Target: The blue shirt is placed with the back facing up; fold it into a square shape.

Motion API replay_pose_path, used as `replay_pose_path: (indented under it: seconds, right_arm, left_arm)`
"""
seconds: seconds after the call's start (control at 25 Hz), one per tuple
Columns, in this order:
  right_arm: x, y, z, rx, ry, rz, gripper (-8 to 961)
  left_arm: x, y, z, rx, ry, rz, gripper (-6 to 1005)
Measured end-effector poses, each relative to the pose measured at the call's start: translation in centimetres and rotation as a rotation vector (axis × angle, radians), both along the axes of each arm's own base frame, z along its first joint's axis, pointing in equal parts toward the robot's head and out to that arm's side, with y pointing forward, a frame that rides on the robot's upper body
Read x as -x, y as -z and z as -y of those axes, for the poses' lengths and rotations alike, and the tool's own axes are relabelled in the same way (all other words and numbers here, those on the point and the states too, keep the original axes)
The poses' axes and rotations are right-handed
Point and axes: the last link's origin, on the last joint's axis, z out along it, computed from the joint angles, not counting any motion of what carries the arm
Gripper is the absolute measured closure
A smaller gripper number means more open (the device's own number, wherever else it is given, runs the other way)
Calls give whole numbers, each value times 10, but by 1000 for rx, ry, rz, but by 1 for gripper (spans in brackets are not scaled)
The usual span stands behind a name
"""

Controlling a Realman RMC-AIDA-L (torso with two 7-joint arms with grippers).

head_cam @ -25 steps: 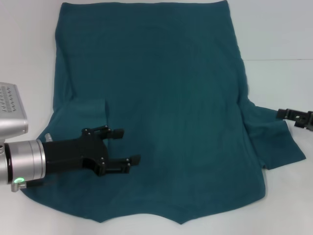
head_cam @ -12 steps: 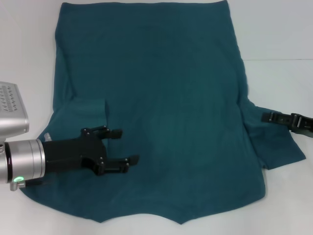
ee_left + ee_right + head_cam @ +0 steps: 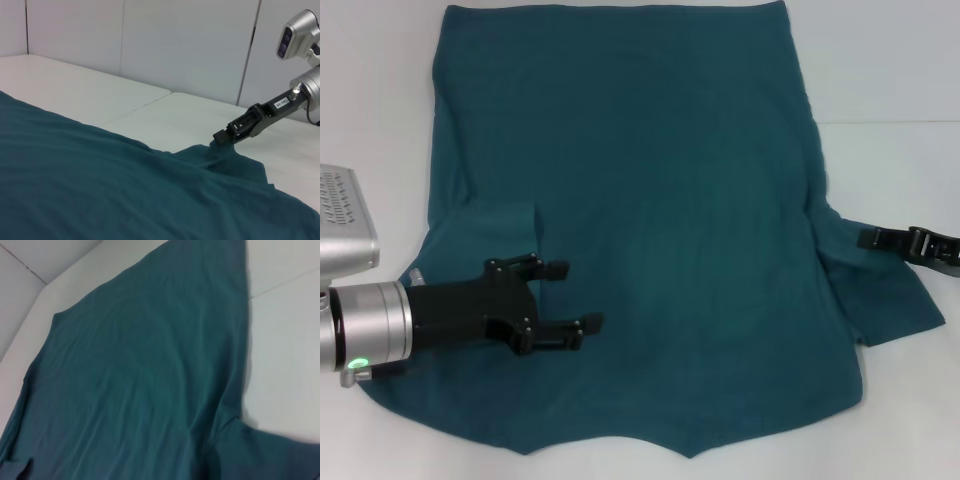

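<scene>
Though back up: blue shirt (no lettering)

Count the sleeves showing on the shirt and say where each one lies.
2. One sleeve is folded inward onto the shirt by the left pincer; the other sleeve lies spread on the table, under the right pincer.

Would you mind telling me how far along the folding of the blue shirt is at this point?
Early. Done: the blue shirt lies flat, back up, and its left sleeve is already folded onto the body. In hand: the right claw sits at the outspread right sleeve, still closing on the cloth, while the left claw hovers open over the folded sleeve. Left: folding the right sleeve in and squaring the body.
</scene>
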Motion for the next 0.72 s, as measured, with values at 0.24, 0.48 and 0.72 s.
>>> replay_pose_path:
  seconds: [0.24, 0.48, 0.72]
  right_arm:
    - [1, 3, 1, -2, -4, 1, 571]
    - [-2, 1, 1, -28, 7, -11, 757]
    - [-7, -7, 1, -74, 13, -19, 896]
  left_arm:
    - [0, 0, 0, -1, -1, 1, 124]
    - [0, 0, 0, -1, -1, 1, 124]
    - [0, 0, 0, -1, -1, 1, 124]
